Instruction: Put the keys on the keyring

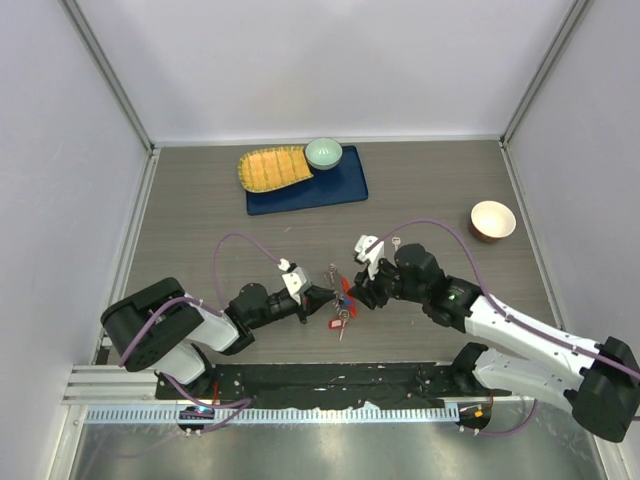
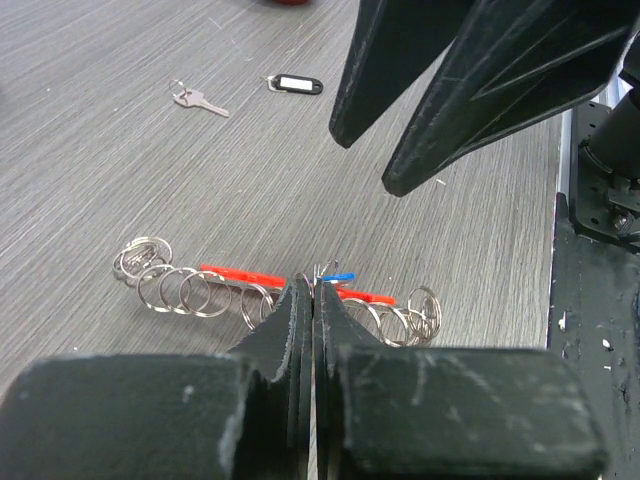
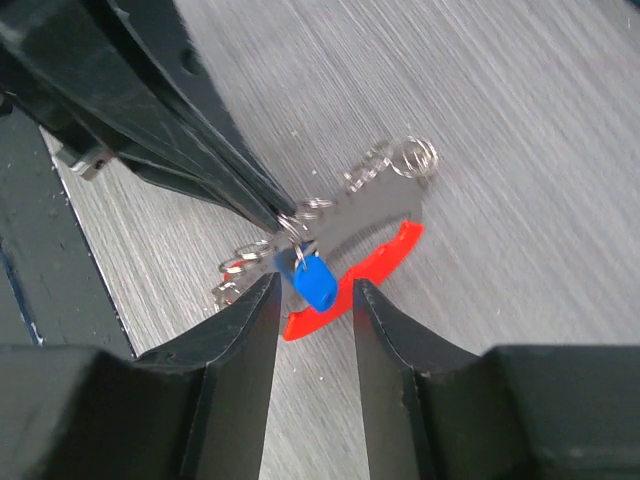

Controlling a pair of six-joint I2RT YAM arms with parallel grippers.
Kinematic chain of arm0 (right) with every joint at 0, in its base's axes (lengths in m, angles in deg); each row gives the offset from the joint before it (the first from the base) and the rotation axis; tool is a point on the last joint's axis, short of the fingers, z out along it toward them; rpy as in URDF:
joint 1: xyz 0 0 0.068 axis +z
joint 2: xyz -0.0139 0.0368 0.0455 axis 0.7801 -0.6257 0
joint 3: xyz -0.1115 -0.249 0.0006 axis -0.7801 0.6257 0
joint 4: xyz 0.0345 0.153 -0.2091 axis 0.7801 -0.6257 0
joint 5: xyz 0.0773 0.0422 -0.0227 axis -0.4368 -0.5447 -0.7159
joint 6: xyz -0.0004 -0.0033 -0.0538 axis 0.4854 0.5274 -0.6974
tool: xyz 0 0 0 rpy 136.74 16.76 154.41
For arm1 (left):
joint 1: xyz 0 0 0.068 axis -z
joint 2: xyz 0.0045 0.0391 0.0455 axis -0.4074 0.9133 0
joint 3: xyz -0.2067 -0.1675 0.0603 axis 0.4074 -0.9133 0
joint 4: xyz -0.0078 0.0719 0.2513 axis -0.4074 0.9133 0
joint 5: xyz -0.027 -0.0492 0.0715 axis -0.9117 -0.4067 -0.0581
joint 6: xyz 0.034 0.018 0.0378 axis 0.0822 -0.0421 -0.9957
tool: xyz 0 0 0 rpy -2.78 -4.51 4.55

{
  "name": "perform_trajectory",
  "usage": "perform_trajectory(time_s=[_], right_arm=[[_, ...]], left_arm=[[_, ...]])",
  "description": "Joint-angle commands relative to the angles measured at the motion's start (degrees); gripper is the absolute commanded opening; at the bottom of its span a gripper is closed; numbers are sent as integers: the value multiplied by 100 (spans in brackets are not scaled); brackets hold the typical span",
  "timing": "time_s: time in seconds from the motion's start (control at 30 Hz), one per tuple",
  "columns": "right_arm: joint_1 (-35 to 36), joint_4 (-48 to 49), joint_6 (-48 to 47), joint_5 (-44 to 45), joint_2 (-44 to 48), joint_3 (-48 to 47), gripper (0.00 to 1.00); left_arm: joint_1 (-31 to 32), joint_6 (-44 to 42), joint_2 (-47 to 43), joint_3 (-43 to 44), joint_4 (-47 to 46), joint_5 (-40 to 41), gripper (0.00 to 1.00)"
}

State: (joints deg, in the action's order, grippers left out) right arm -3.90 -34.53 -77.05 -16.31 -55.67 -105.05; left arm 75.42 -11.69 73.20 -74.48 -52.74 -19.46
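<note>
Seemingly midway: the left gripper point(image 2: 313, 285) is clenched on the grey metal keyring point(image 2: 240, 275) with its curved red tag, low over the bench point(image 1: 200, 200). The right gripper point(image 3: 313, 284), parted, is near the small blue-headed key point(image 3: 316, 280) at the ring. I cannot tell whether it is threaded.

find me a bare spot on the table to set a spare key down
The table is bare left of the blue mat, and again between the mat and the small bowl. The middle is crowded: the left gripper pinches the keyring there, the open right gripper flanks the blue key, and a bare silver key lies nearby.
</note>
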Motion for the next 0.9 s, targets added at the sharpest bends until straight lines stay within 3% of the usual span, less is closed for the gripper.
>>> perform_trajectory(time_s=[0.0,0.33,0.87], right_arm=[[-316,1324,1129,-404,360,728,39],[-721,3564,1693,-1319,-218,1591,39],[-888,4375,1790,-1961,-1168,1652,36]], left_arm=[[13,108,-159,-18,-1364,171,0],[13,179,-230,0,-1372,127,0],[13,214,-309,17,-1364,136,0]])
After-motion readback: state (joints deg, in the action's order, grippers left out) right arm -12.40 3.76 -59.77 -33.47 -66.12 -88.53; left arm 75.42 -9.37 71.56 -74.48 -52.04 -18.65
